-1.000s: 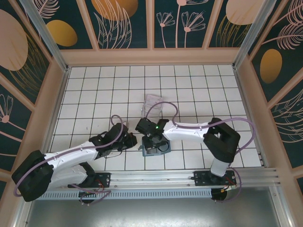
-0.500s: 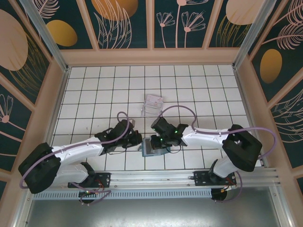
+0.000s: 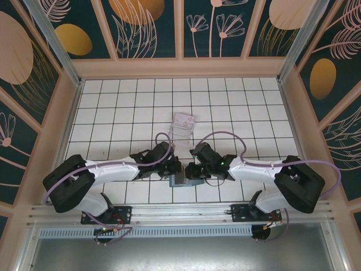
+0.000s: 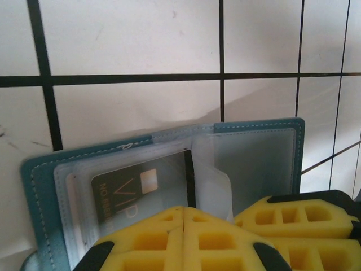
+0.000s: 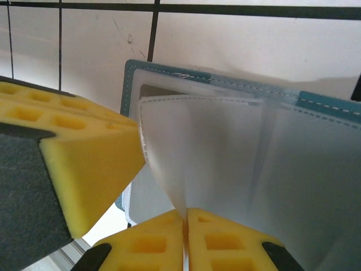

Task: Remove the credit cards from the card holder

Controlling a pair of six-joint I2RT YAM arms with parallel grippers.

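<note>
I see a white tiled table with black grid lines, boxed in by teal flower-print walls. A clear plastic tray sits mid-table. The card holder lies open near the front edge, between both arms. My right gripper is clamped on a clear sleeve of it. My left gripper has its pads pressed together over the holder's middle; I can't tell what it pinches. A dark card sits in its pocket.
</note>
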